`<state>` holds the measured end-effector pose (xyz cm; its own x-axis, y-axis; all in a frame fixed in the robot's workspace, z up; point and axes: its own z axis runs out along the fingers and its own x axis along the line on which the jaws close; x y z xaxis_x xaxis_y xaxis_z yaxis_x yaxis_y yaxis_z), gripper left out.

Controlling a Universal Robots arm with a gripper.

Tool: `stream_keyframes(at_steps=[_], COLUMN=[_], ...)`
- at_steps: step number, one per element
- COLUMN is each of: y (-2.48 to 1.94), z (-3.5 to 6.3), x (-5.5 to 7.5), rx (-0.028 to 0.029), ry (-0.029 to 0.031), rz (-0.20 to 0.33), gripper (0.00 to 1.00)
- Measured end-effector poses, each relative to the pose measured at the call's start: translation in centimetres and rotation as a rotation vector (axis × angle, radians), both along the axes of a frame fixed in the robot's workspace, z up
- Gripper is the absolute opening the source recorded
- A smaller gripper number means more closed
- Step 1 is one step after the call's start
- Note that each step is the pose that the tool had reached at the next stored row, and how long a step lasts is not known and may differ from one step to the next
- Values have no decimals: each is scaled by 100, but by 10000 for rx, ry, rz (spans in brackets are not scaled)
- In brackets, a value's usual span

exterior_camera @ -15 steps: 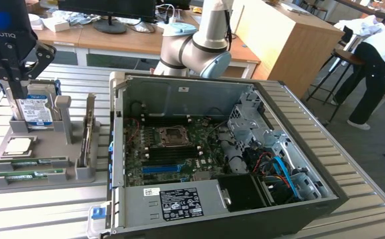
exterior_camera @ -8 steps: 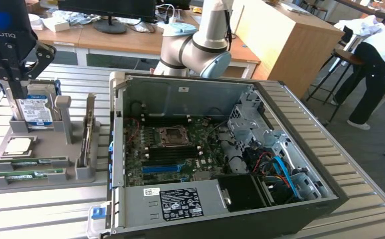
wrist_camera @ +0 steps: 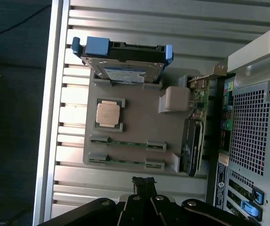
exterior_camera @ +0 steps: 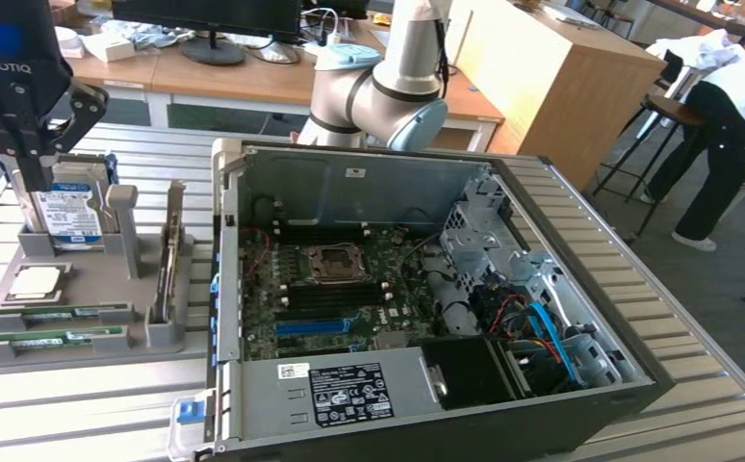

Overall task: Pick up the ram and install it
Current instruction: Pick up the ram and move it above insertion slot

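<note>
Closest to the wrist camera sits my tool (wrist_camera: 143,181), fingers pinched together on nothing, hovering over the table (wrist_camera: 125,19) just short of the grey tray (wrist_camera: 139,117). The ram (wrist_camera: 128,143) stands on edge in that tray, one of two green sticks side by side, with a CPU (wrist_camera: 109,113) and a hard drive (wrist_camera: 123,63) beyond. My worry: coming down closed would knock the stick, and its twin lies near enough to snag. Slots inside the case (exterior_camera: 346,183) look free.
</note>
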<state>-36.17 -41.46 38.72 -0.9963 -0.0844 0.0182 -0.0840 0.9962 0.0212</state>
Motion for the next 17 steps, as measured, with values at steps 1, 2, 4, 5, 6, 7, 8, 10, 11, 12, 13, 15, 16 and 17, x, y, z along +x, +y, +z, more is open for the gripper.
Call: stream_keyframes(at_steps=[1,2,4,5,6,7,8,10,11,12,13,15,16,17], y=[0,0,0,0,0,0,0,0,0,0,0,0,0,0], z=[0,0,-2,-2,-2,-3,-4,-6,-7,-8,-8,-9,-10,-10], x=[0,0,0,0,0,0,0,1,1,0,0,0,0,0], rx=[0,0,0,0,0,-1,0,0,0,0,-1,-2,-1,-1], ry=[0,0,-1,0,0,0,0,0,0,-1,0,0,1,0], rz=[157,333,709,888,1068,1248,1428,1754,1928,2111,2287,2645,2824,3003], gripper=[10,10,10,10,10,10,10,10,10,10,10,10,10,10])
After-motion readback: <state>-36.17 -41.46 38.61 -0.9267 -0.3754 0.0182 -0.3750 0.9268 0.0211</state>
